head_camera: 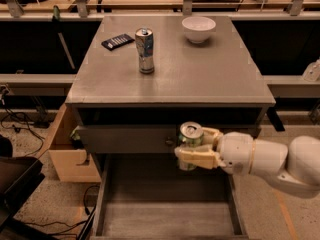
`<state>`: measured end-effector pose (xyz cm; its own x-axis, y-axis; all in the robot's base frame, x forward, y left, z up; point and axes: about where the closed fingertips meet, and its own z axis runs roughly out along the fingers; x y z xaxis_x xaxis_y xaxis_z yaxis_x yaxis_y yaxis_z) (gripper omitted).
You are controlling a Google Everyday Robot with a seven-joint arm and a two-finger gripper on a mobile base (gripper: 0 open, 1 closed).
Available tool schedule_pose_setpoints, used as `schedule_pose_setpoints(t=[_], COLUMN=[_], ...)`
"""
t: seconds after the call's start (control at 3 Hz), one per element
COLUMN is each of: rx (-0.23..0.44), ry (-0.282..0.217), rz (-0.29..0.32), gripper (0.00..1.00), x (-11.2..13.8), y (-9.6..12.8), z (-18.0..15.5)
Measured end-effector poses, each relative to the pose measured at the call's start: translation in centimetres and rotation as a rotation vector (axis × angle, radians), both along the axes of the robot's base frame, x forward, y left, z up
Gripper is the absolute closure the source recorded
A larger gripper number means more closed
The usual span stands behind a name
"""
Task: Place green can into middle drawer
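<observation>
Gripper (193, 147) sits at approx 5 o'clock of frame centre, arm coming in from 3 o'clock, fingers (196, 157) clamped round the green can (190, 134). The can is roughly upright, off the ground, and hangs right in front of the shut drawer front (125, 139), with the knob (169, 142) just beside it at 9 o'clock. The middle drawer (165, 211) is pulled open below at 6 o'clock with a bare floor, and the can looks to be over its back end only. Likely risks: if let go from here, the can drops a fair way, prob. bounces or tips and rolls on the flat floor, maybe up against a low side wall. If lowered w/o pulling toward 6 o'clock first, the can or finger could scrape the drawer front or knob, twisting the can in the grip. The forearm may clip the drawer's wall at 4 o'clock on descent. How deep the grip is cannot be told, so a slip is possible. The tall silver-blue can (145, 50), bowl (198, 29) and dark flat item (117, 41) on the cabinet top (200, 79) at 12 o'clock are well apart from the can, no risk there.
</observation>
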<state>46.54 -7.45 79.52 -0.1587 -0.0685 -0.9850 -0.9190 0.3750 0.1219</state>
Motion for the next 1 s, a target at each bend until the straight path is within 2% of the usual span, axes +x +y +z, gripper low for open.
schedule_pose_setpoints(t=[0.33,0.67,1.0], rx=[0.04,0.061,0.06], ry=[0.01,0.002,0.002], rz=[-0.02,0.04,0.04], gripper=[1.0,1.0,1.0], x=[-2.9,-4.2,-4.2], y=[1.3,2.8,2.8], z=[-5.9,-12.2,-12.2])
